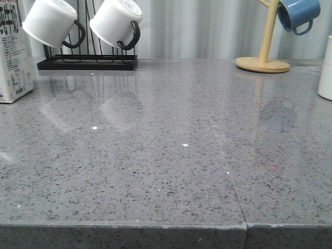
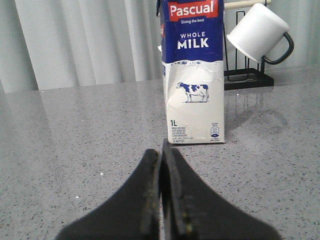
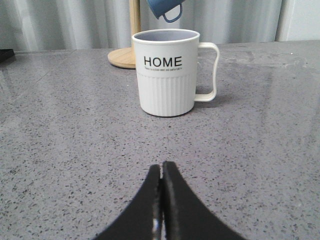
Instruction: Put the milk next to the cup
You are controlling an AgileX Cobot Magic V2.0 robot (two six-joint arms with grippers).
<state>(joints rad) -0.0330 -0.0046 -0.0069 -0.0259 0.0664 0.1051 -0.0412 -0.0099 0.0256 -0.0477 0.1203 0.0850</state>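
The milk carton [image 2: 194, 75], white with a dark blue top, "WHOLE MILK" lettering and a cow picture, stands upright on the grey counter; in the front view it stands at the far left edge [image 1: 13, 57]. My left gripper [image 2: 161, 150] is shut and empty, a short way in front of the carton. The white "HOME" cup [image 3: 167, 72] stands upright; only a sliver of it shows at the front view's right edge [image 1: 326, 70]. My right gripper [image 3: 161, 167] is shut and empty, in front of the cup. Neither gripper shows in the front view.
A black rack [image 1: 85, 61] with two white black-handled mugs [image 1: 51, 22] stands at the back left, beside the carton. A wooden mug tree [image 1: 263, 63] with a blue mug [image 1: 298, 14] stands at the back right, behind the cup. Curtains hang behind the counter.
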